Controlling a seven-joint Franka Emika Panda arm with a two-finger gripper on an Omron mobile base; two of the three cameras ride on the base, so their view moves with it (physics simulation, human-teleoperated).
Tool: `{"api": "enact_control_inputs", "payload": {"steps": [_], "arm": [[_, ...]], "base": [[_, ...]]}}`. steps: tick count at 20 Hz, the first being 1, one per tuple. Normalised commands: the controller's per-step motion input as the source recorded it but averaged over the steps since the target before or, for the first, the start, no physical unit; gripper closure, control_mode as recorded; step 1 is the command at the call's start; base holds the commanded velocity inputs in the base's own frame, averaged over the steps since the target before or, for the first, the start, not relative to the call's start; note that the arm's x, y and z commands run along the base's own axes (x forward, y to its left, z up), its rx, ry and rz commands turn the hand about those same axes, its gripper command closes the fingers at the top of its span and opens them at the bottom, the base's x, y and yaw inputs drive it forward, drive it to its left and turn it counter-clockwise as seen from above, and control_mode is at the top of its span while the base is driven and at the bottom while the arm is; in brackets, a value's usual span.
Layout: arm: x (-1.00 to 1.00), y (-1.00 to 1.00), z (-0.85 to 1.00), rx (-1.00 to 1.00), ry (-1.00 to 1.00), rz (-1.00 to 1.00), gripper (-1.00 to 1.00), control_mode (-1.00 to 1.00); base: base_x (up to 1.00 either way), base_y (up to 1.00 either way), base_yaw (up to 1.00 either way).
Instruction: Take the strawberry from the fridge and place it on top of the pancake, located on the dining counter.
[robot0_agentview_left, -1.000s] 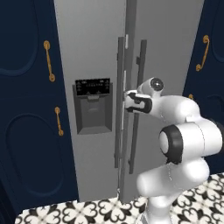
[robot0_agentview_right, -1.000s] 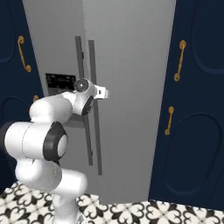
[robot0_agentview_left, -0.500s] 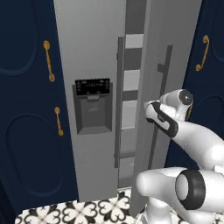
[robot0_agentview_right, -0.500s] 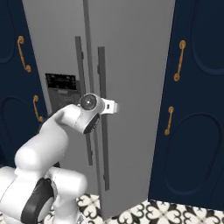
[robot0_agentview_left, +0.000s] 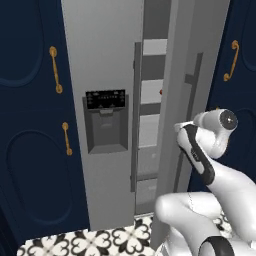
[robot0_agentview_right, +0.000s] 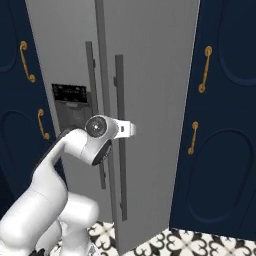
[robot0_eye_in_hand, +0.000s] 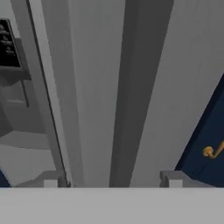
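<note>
Closest to the cameras, above a patterned black-and-white tile floor (robot0_agentview_left: 100, 242), the white arm bends up toward the fridge (robot0_agentview_left: 100, 75), its gripper (robot0_eye_in_hand: 113, 179) held close against the right door's dark bar handle (robot0_agentview_right: 120, 135). Seen from the hand, the two finger tips (robot0_eye_in_hand: 49, 179) stand well apart with the handle running up between them and neither tip pressing on it, so the jaws are released and hold nothing. Just beyond, the right door stands ajar, leaving a narrow gap beside the left door with its black dispenser panel (robot0_agentview_left: 105, 99). Through that gap the grey inner shelves (robot0_agentview_left: 152, 90) show in a stack, and a tiny red speck, the strawberry (robot0_agentview_left: 160, 92), sits at the right edge of one shelf about level with the dispenser panel. Farthest back, navy cabinets (robot0_agentview_right: 225, 115) with gold handles (robot0_agentview_right: 204, 70) flank the fridge on both sides.
</note>
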Motion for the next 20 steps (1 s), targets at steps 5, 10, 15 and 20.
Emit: {"api": "enact_control_inputs", "payload": {"steps": [5, 10, 15, 20], "arm": [[-0.66, 0.66, 0.82, -0.15, 0.03, -0.02, -1.00, -1.00], [-0.05, 1.00, 0.27, -0.32, 0.09, -0.08, -1.00, -1.00], [0.11, 0.87, 0.02, -0.30, 0.07, -0.07, -1.00, -1.00], [0.82, 0.60, 0.00, -0.21, 0.14, -0.13, -1.00, -1.00]], "base": [[0.00, 0.00, 0.00], [0.00, 0.00, 0.00], [0.00, 0.00, 0.00], [0.00, 0.00, 0.00]]}}
